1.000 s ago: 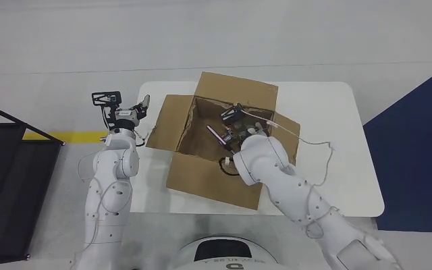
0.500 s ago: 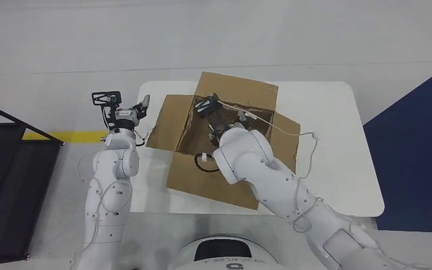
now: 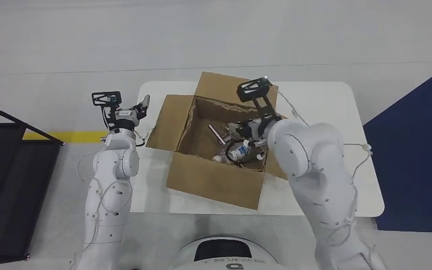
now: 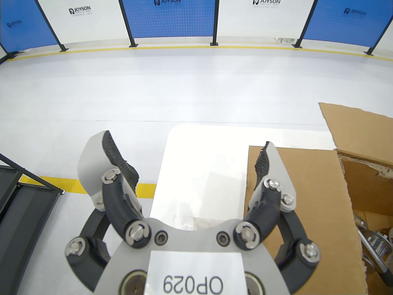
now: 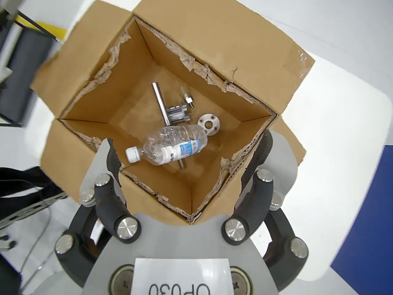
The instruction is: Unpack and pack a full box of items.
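Right gripper (image 5: 188,142) was held spread above the cardboard box (image 5: 215,29), with the water bottle (image 5: 168,148) directly beneath, presumably just released. Left gripper (image 4: 187,155) was parked, also spread.

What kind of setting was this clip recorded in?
Probably a fenced-off robot test cell in a factory or lab hall: blue and white partition panels ring a pale floor, a yellow floor line runs along them, and one white table carries an open cardboard box.

White jointed arms (image 3: 111,177), grey fingers (image 4: 91,161), black ribbed pads (image 4: 119,161), silver screws (image 4: 137,233)
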